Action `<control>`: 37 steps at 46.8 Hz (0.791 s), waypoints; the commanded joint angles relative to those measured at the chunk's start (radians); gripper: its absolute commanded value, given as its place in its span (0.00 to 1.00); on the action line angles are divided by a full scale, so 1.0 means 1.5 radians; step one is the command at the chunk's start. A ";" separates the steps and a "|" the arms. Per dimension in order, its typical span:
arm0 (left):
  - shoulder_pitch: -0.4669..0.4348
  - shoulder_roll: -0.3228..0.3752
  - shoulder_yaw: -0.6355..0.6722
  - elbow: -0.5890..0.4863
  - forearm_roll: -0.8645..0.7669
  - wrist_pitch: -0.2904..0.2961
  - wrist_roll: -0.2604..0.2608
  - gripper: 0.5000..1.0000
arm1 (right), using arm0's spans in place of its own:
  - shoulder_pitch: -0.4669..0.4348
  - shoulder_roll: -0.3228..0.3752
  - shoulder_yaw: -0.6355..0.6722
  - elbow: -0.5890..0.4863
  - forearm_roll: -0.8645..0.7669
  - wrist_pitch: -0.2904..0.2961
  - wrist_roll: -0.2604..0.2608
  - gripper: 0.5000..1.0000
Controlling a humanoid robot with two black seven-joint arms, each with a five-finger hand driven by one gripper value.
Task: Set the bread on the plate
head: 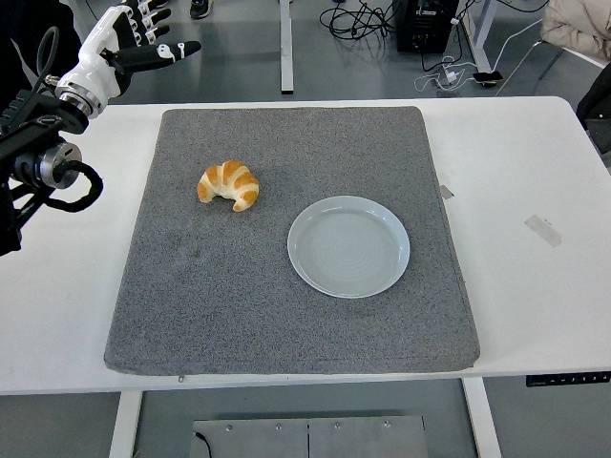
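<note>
I see my left hand (129, 43) raised at the far left, fingers spread and empty. The bread (229, 184) lies on the grey mat (191, 286), well apart, left of the plate (348, 246).

The bread (229, 184) is a small croissant, golden-brown with paler cream bands across its ridged back, curved into a crescent whose two tips point toward the table's near edge. It lies flat and whole, nothing touching it. The plate (348, 246) is round, shallow and pale grey-blue, with a glossy surface and faint concentric rings; it sits upright and empty, near the bread's right, toward the viewer, apart from it.
</note>
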 commanded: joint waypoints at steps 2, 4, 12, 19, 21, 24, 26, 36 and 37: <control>-0.040 0.024 0.085 -0.043 0.034 0.032 -0.002 0.95 | 0.000 0.000 0.000 0.000 0.000 0.000 0.000 1.00; -0.050 0.034 0.113 -0.060 0.053 0.048 -0.002 0.95 | 0.000 0.000 0.000 0.000 0.000 0.000 0.000 1.00; -0.084 0.057 0.212 -0.119 0.135 0.134 -0.002 0.95 | 0.000 0.000 0.000 0.000 0.000 0.000 0.000 1.00; -0.118 0.066 0.312 -0.169 0.166 0.216 -0.003 0.95 | 0.000 0.000 0.000 0.000 -0.001 0.000 0.000 1.00; -0.123 0.066 0.332 -0.180 0.177 0.235 -0.004 0.95 | 0.000 0.000 0.000 0.000 0.000 0.000 0.000 1.00; -0.126 0.065 0.361 -0.197 0.204 0.268 -0.005 0.95 | 0.000 0.000 0.000 0.000 0.000 0.000 0.000 1.00; -0.126 0.064 0.380 -0.206 0.225 0.291 -0.005 0.95 | 0.000 0.000 0.000 0.000 0.000 0.000 0.000 1.00; -0.165 0.067 0.493 -0.262 0.240 0.346 -0.009 0.95 | 0.000 0.000 0.000 0.000 -0.001 0.000 0.000 1.00; -0.167 0.067 0.500 -0.266 0.239 0.346 -0.013 0.95 | 0.000 0.000 0.000 0.000 0.000 0.000 0.000 1.00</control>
